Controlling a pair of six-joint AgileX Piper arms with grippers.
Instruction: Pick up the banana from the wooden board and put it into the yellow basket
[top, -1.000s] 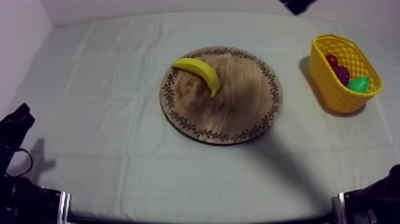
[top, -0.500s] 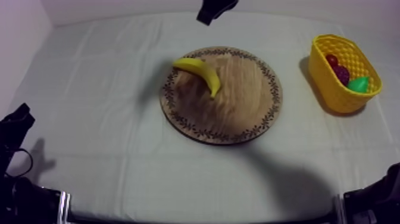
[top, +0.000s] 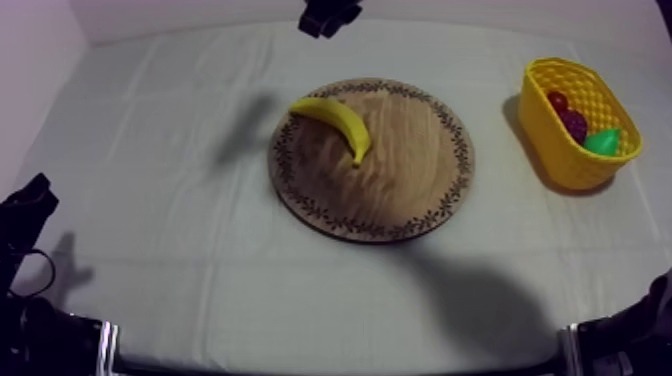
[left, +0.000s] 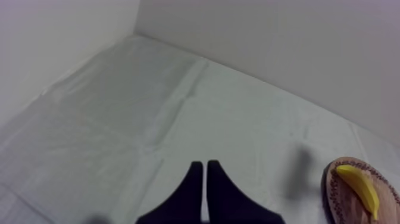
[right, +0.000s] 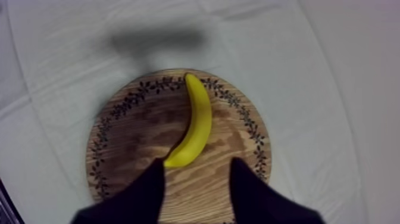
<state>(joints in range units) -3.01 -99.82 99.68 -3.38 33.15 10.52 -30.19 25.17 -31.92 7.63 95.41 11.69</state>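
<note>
A yellow banana (top: 335, 120) lies on the upper left part of the round wooden board (top: 400, 170) at the table's middle. My right gripper (top: 325, 15) hangs high over the far edge of the table, beyond the board. In the right wrist view its fingers stand apart, so the gripper (right: 196, 170) is open above the board (right: 137, 137), with the near end of the banana (right: 199, 125) just ahead of the gap. My left gripper (left: 205, 165) is shut on nothing, its fingers together over bare cloth, with the banana (left: 360, 187) far off.
The yellow basket (top: 560, 150) stands at the right side of the table and holds a small red fruit (top: 557, 100), grapes (top: 573, 124) and a green pear (top: 602, 142). My left arm (top: 25, 220) rests at the near left edge. A wall bounds the far side.
My right gripper has travelled left along the far edge of the top view. Its shadow has slid off the board onto the cloth at the board's left. Banana, board and basket have stayed put.
</note>
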